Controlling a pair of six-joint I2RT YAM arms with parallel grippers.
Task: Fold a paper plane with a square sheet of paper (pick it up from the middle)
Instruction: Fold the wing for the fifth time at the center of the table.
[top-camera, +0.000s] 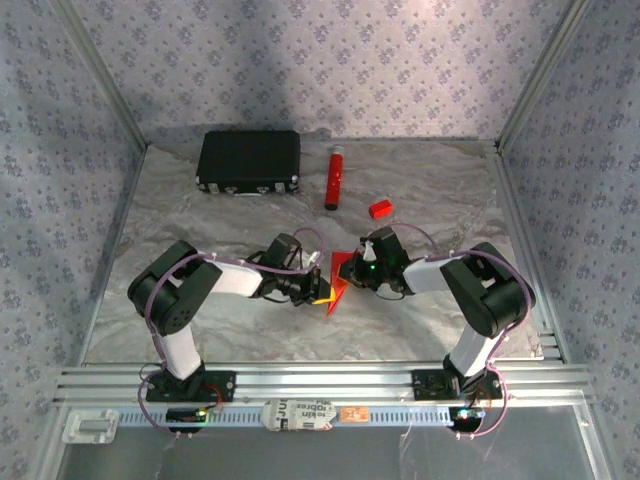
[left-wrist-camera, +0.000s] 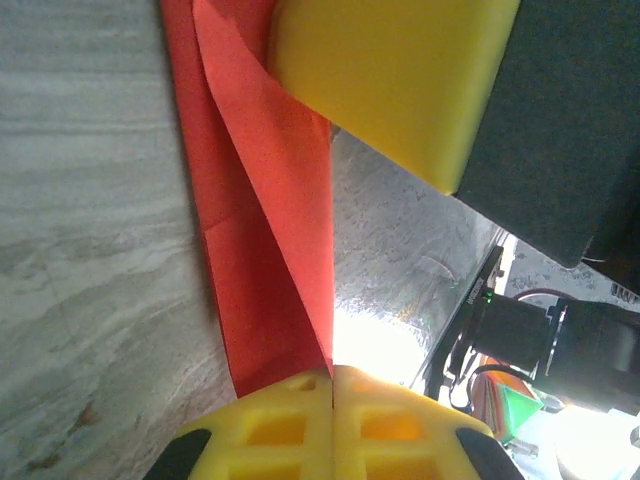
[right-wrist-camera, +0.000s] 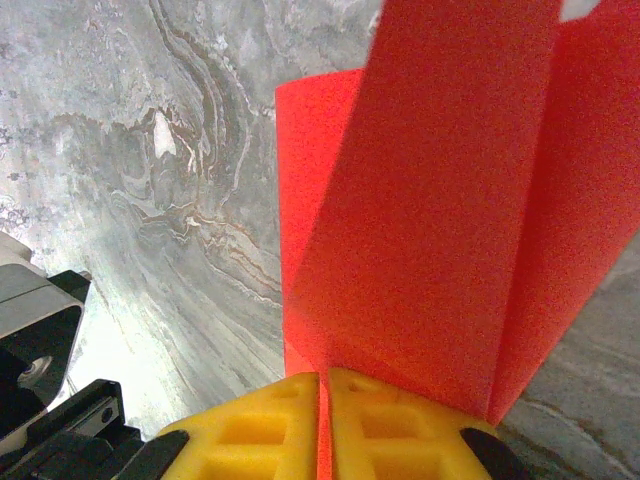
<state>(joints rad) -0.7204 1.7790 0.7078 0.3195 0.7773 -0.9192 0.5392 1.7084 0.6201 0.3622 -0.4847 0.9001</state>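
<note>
Overhead unclear; close-up, left gripper (left-wrist-camera: 333, 378), right gripper (right-wrist-camera: 324, 382) pinch folded paper (right-wrist-camera: 450, 200)

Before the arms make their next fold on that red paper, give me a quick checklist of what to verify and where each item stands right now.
1. Is the left pincer shut on the red paper? Ok, its pads meet on the paper's edge.
2. Is the right pincer shut on the red paper? Ok, a red edge runs between its pads.
3. Is the red paper already creased? Ok, folded layers show in both wrist views.
4. Is the red paper lifted off the table? Cannot tell.
5. Are the black case, red tube and red block apart from the paper? Ok, they are all at the back.
</note>
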